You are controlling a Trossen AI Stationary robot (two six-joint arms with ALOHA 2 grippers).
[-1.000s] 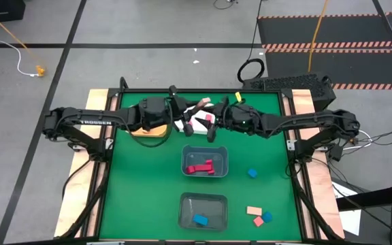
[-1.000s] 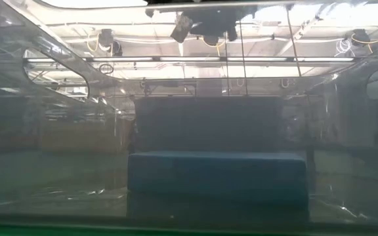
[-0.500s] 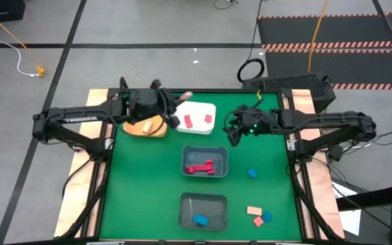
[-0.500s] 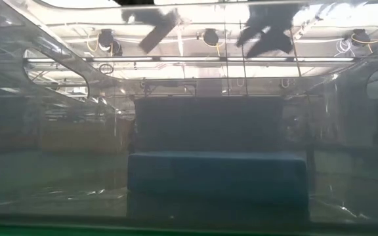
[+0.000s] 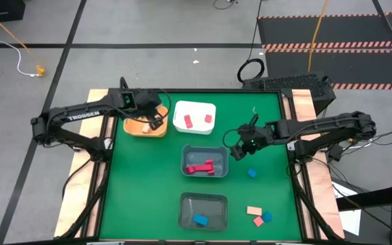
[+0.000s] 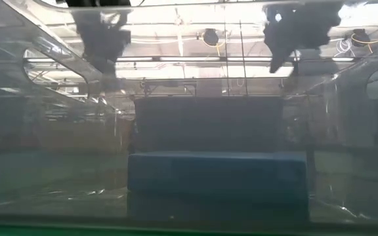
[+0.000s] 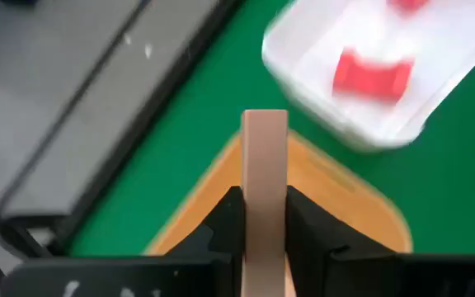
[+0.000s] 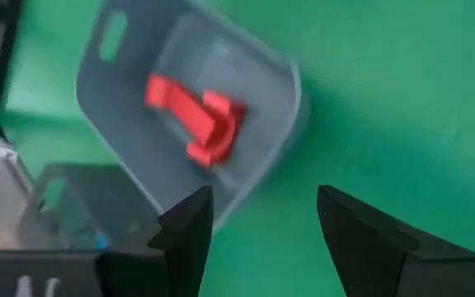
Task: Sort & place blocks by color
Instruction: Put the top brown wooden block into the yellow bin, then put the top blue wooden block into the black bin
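Green table was seen from above with both arms reaching in from the side edges. Left arm was extended over the far-left corner; right arm over the right half, just right of centre. Two grey bins were lined up down the middle: the one at centre was loaded with red blocks, the one at the near edge with one blue block. White bin was set at the far edge, two red-pink blocks in it. Orange bin was placed just left of the white one, by the far-left corner. Left gripper was held above the orange bin, fingers clamped on a tan bar standing upright between them; white bin with a red piece was seen beyond it in the left wrist view. Right gripper was held just right of the centre grey bin, fingers apart, nothing between them. Loose blocks on the right side: a blue cube just beside the right gripper, toward the near edge; near the near-right corner, a salmon bar, a red-pink cube and a blue cube clustered together.
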